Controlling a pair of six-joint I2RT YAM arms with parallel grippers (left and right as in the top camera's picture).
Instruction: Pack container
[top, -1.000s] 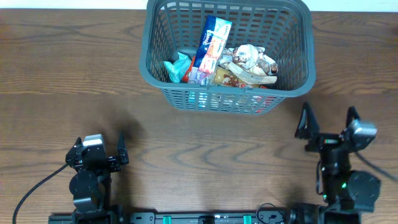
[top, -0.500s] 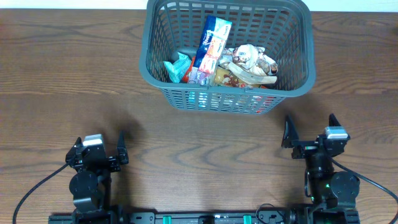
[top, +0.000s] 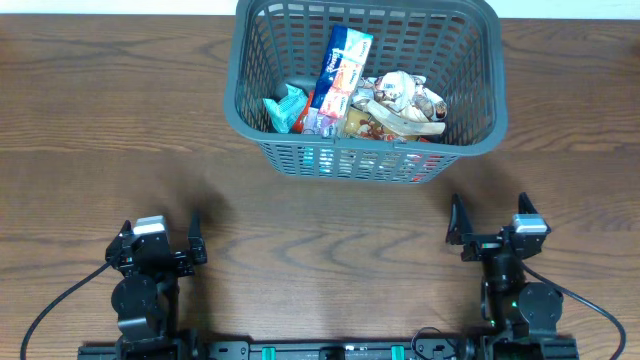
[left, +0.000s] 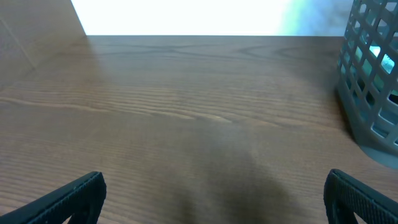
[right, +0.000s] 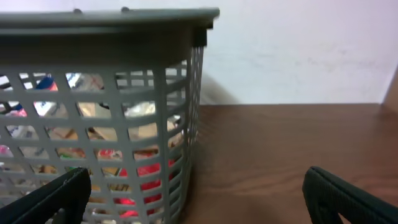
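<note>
The grey-blue lattice container stands at the back middle of the table and holds several snack packets. It also shows in the right wrist view and at the right edge of the left wrist view. My left gripper is open and empty near the front left edge; its fingers frame bare wood in the left wrist view. My right gripper is open and empty at the front right, a little in front of the container's right corner, also seen in the right wrist view.
The brown wooden table spreads to the left and right of the container. A white wall rises behind the table's far edge.
My right arm has drawn back and to the left, and its open gripper now sits nearer the front edge. The left arm has not moved.
</note>
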